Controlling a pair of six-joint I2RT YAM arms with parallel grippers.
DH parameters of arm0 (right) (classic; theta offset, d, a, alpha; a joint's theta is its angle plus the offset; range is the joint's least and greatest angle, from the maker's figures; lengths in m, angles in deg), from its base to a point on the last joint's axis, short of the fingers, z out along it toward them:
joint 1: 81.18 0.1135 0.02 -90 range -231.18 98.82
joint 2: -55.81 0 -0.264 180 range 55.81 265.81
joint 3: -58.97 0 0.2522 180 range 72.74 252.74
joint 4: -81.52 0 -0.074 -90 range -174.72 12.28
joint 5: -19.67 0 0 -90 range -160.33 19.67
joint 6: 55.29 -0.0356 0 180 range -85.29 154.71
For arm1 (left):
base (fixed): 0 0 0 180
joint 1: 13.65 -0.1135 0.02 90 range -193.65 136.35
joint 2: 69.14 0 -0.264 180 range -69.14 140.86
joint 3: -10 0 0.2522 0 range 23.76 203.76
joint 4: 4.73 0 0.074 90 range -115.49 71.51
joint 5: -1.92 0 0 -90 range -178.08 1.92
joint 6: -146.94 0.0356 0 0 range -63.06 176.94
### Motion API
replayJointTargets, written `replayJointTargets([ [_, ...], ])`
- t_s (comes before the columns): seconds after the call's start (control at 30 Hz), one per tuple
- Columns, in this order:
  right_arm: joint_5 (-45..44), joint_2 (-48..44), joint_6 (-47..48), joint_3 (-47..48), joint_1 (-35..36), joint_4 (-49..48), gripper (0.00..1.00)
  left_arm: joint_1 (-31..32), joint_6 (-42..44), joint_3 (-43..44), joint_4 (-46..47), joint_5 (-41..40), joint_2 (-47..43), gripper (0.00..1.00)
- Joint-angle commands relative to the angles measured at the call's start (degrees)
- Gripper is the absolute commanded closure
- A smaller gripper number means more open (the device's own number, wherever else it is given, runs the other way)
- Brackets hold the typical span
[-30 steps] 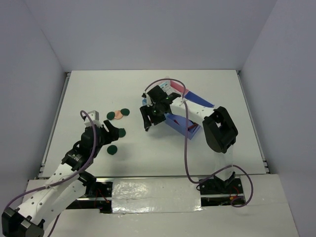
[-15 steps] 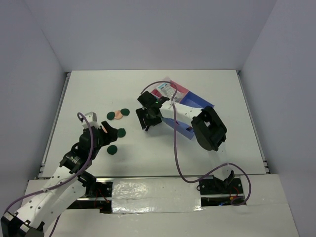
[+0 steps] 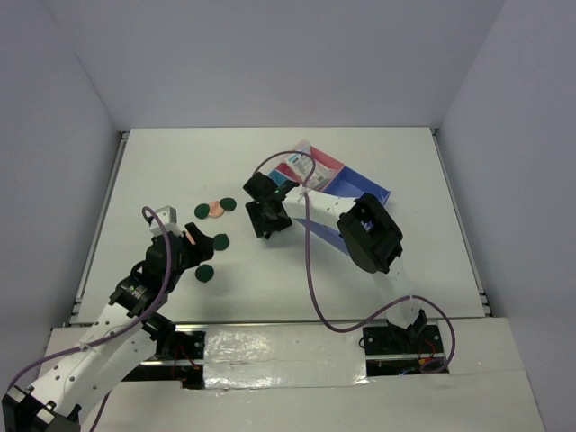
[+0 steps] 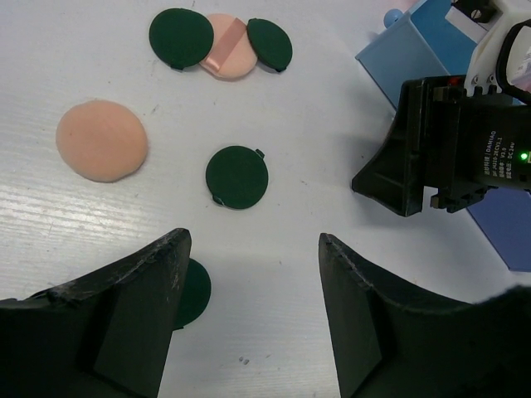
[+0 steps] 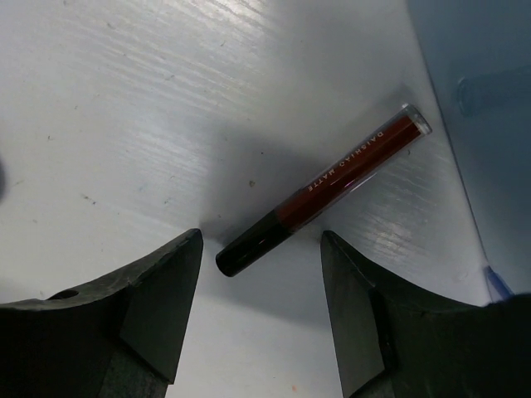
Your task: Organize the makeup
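Right wrist view: red stick flat on table, just beside tray, not in it. Right gripper above stick, fingers spread, gripping nothing; stick's black cap between fingertips. Top view: packets in tray's pink compartment. Green discs and peach disc loose on table below left gripper, which is spread and empty. Judgement: partly done; stick and discs left.
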Motion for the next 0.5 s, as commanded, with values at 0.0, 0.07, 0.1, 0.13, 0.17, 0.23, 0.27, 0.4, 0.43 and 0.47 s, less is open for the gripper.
replayJointTargets([
  [0.0, -3.31, 0.92, -1.02, 2.81, 0.44, 0.17, 0.33, -0.35, -0.39, 0.14, 1.24, -0.93, -0.68, 0.25],
  [0.07, -3.75, 1.01, -1.03, 2.81, 0.44, 0.26, 0.34, -0.35, -0.30, 0.23, 1.42, -0.76, -0.59, 0.25],
  [0.1, -3.76, 1.28, -1.11, 2.90, 0.44, 0.18, 0.34, -0.35, -0.30, 0.31, 1.33, -0.85, -0.59, 0.25],
  [0.13, -3.76, 1.54, -1.11, 3.42, 0.35, 0.18, 0.34, -0.35, -0.30, 0.31, 1.42, -0.85, -0.59, 0.25],
  [0.17, -3.93, 1.89, -1.37, 3.60, 0.43, 0.35, 0.35, -0.35, -0.21, 0.40, 1.33, -0.93, -0.59, 0.25],
  [0.23, -4.02, 2.33, -1.38, 3.78, 0.52, 0.35, 0.36, -0.35, -0.21, 0.49, 1.24, -0.93, -0.68, 0.25],
  [0.27, -3.93, 2.51, -1.46, 3.95, 0.44, 0.35, 0.36, -0.35, -0.13, 0.49, 1.07, -0.93, -0.77, 0.25],
  [0.4, -4.11, 3.21, -1.20, 3.78, 0.44, 0.26, 0.40, -0.35, -0.21, 0.40, 1.15, -0.76, -1.03, 0.25],
  [0.43, -4.02, 3.30, -1.11, 3.78, 0.35, 0.18, 0.42, -0.35, -0.21, 0.32, 1.24, -0.76, -1.03, 0.25],
  [0.47, -4.02, 3.39, -1.11, 3.69, 0.52, 0.18, 0.43, -0.35, -0.30, 0.23, 1.24, -0.76, -1.03, 0.25],
])
